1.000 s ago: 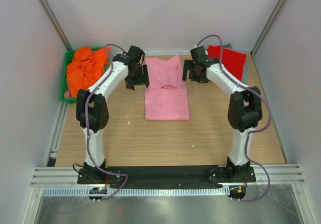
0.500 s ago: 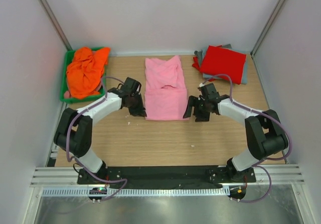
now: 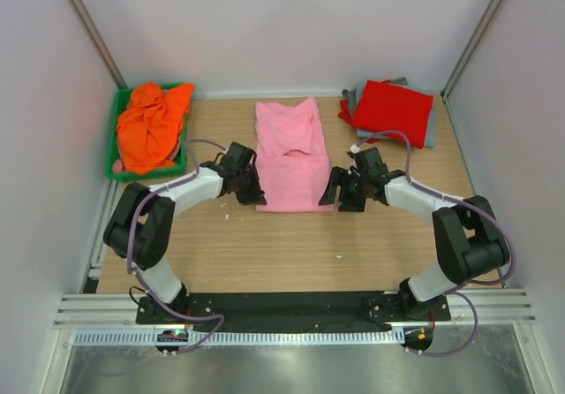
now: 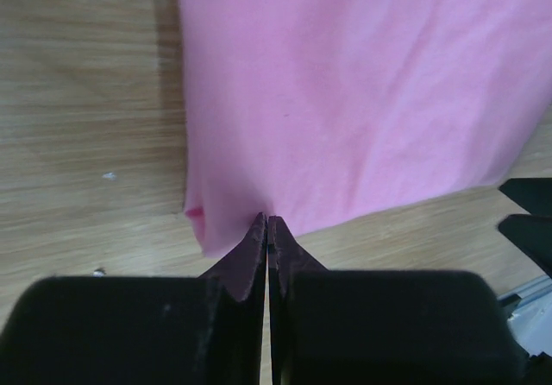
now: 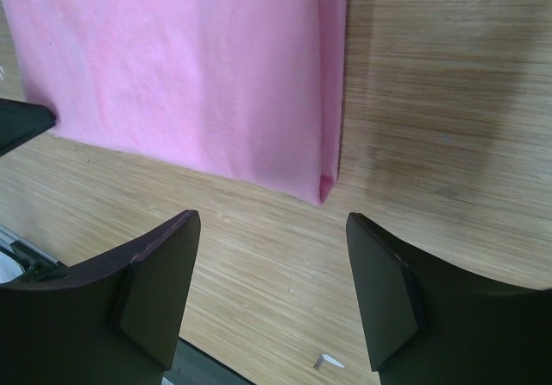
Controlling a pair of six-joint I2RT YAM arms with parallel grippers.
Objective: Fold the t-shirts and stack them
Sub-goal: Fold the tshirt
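Observation:
A light pink t-shirt (image 3: 291, 160) lies flat in the middle of the table, folded into a long strip. My left gripper (image 3: 251, 191) sits at its near left corner. In the left wrist view the left gripper (image 4: 267, 221) is shut, its tips just over the hem of the pink t-shirt (image 4: 345, 91). My right gripper (image 3: 339, 196) is low at the near right corner. In the right wrist view the right gripper (image 5: 272, 221) is open, and the corner of the pink t-shirt (image 5: 324, 185) lies just ahead of its fingers, untouched.
A crumpled orange t-shirt (image 3: 150, 127) fills a green bin (image 3: 111, 169) at the back left. A folded red t-shirt (image 3: 395, 107) lies on a grey one (image 3: 432, 134) at the back right. Side walls stand close on both sides.
Both arms have swung from beside the shirt's middle down to its near corners. The left gripper has shut above the hem. The right gripper has narrowed slightly.

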